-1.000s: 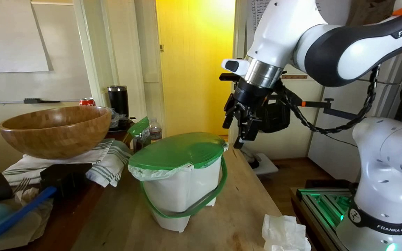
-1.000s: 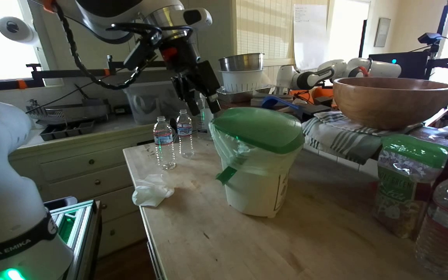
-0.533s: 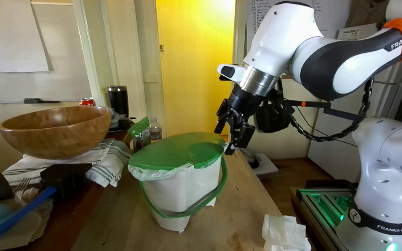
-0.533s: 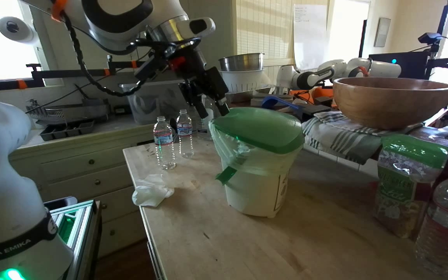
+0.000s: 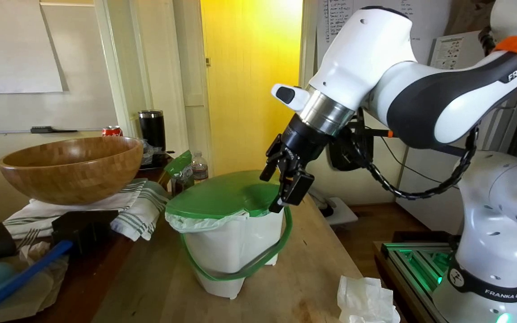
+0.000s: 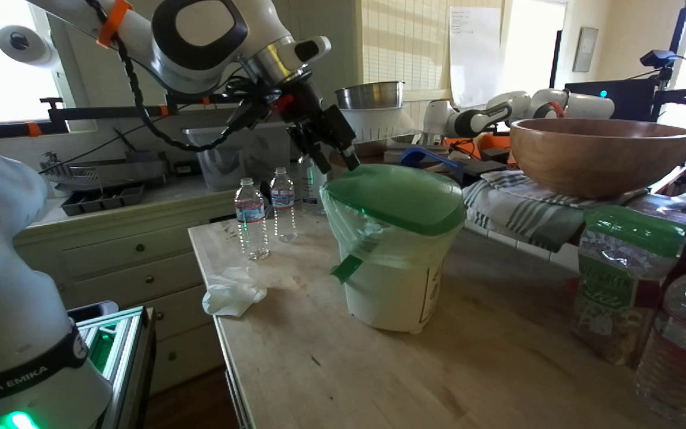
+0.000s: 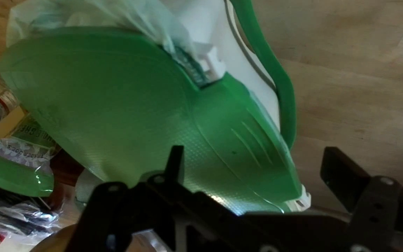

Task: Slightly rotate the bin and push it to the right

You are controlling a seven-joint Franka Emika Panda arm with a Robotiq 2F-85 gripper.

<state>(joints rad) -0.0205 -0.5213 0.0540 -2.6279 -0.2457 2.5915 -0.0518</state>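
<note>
In an exterior view, the bin [image 5: 227, 244] stands upright at centre on the bench [image 5: 321, 278]. In an exterior view, the pincer [image 6: 337, 165] hangs at upper centre, by the lid [image 6: 396, 193]. Wrist view: the fingers [image 7: 343, 175] stand apart, the lid's edge between.

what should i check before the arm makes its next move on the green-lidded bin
1. Hand open: ok, jaws apart in the wrist view.
2. Bin upright on the table: ok.
3. Lid on: ok, with a thin liner sticking out under it.
4. Handle down: ok, hanging along the side.
5. Hand clear of the bin: cannot tell; fingers overlap the lid in an exterior view.
6. Table free of loose items: not ok, crumpled paper lies at its edge.
</note>
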